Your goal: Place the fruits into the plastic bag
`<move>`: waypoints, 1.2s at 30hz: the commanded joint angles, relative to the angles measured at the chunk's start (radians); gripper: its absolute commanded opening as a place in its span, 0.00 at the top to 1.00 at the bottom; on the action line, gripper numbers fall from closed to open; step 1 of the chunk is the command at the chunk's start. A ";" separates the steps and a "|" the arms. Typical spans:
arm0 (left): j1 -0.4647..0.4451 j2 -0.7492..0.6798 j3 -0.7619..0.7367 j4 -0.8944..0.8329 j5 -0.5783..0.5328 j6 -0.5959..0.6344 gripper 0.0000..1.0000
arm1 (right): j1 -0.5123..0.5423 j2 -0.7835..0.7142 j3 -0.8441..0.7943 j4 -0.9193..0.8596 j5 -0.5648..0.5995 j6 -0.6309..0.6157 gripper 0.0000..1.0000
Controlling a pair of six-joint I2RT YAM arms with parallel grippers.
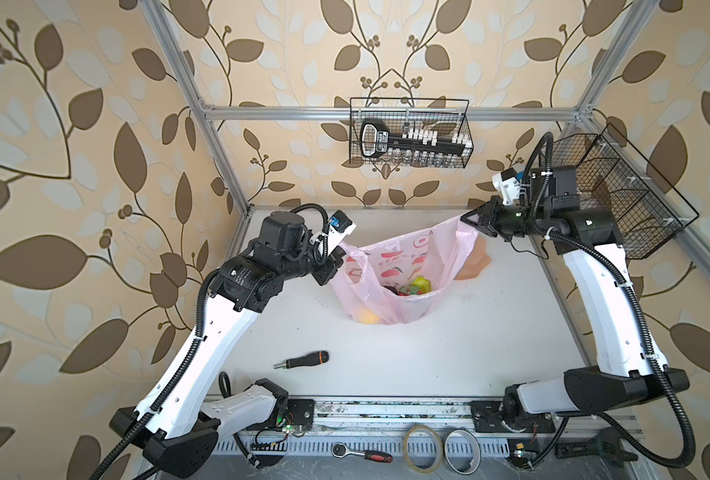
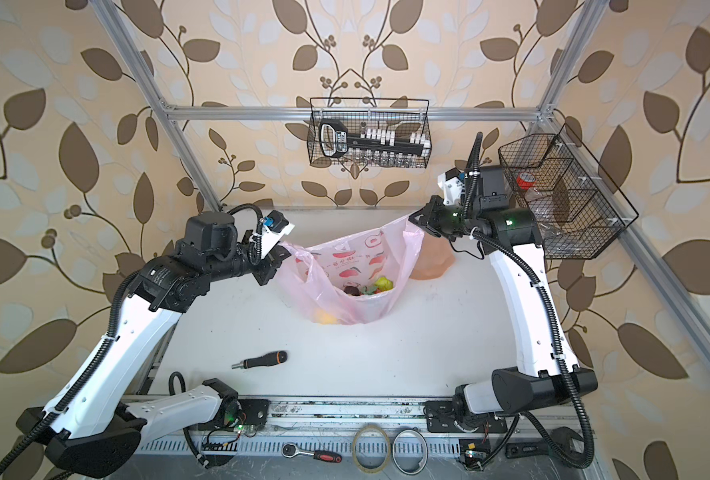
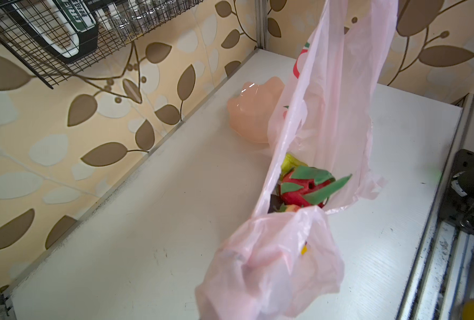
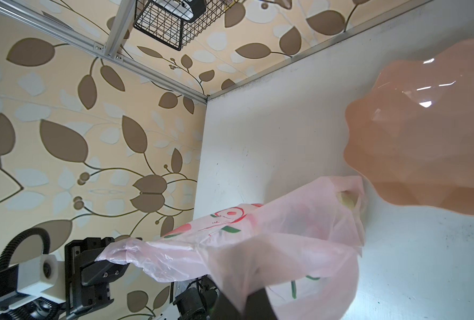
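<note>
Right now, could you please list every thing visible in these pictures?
plastic bag: one, pale pink with red prints, middle of table, held open
dragon fruit: one, red with green scales, inside bag
yellow-green fruit: one, inside bag
dark fruit: one, inside bag
yellow fruit: one, seen through bag's bottom
plate: one, peach, behind bag
screwdriver: one, black and orange, front left of table
ratchet: one, red-black handle, front ledge
tape rings: two, front ledge
wire baskets: two, black, back wall and right side
table: one, white
left arm, right arm: white and black, jaws shut on the bag's handles
</note>
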 commanded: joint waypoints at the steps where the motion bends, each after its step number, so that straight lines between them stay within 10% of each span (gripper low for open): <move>1: 0.013 -0.025 -0.043 0.042 0.059 0.057 1.00 | -0.019 -0.042 -0.114 0.063 0.025 0.060 1.00; 24: 0.047 0.016 0.003 0.059 -0.014 0.200 1.00 | -0.027 -0.080 -0.299 0.278 0.043 0.190 1.00; 29: 0.045 -0.075 -0.067 0.087 0.190 0.060 0.49 | -0.026 -0.107 -0.353 0.303 0.011 0.194 0.98; 36: 0.044 -0.259 -0.156 0.165 0.282 -0.137 0.15 | -0.026 -0.103 -0.346 0.323 -0.066 0.209 0.80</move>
